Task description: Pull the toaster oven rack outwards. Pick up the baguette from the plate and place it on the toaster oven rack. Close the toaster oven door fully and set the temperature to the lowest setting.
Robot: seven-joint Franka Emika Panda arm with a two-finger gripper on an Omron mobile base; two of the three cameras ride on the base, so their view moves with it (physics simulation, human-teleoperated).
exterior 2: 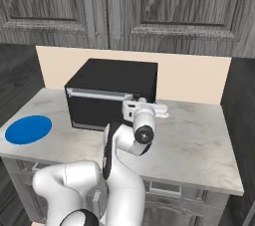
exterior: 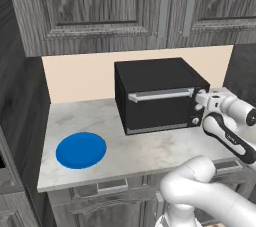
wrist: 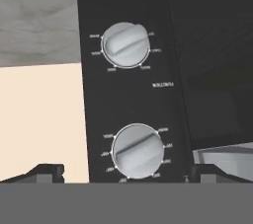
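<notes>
Black toaster oven at centre frame in the left base view, standing on the marble table against the cream backsplash. The toaster oven door is shut, its silver bar handle along the top edge; rack and baguette are presumably enclosed behind it, though the door hides them. The blue plate, lower left of that view, lies bare and well apart from the oven. The arm reaches to the oven's right edge, where the knob column sits, so the step in hand appears to be the temperature setting. In the hand view the camera is rolled: the control panel runs as a dark strip down the middle, with one silver knob above centre and a second knob near the bottom, midway between the two fingers. The fingers stand fully apart and hold nothing, framing the lower knob, apparently so that they can close on it and turn it.
</notes>
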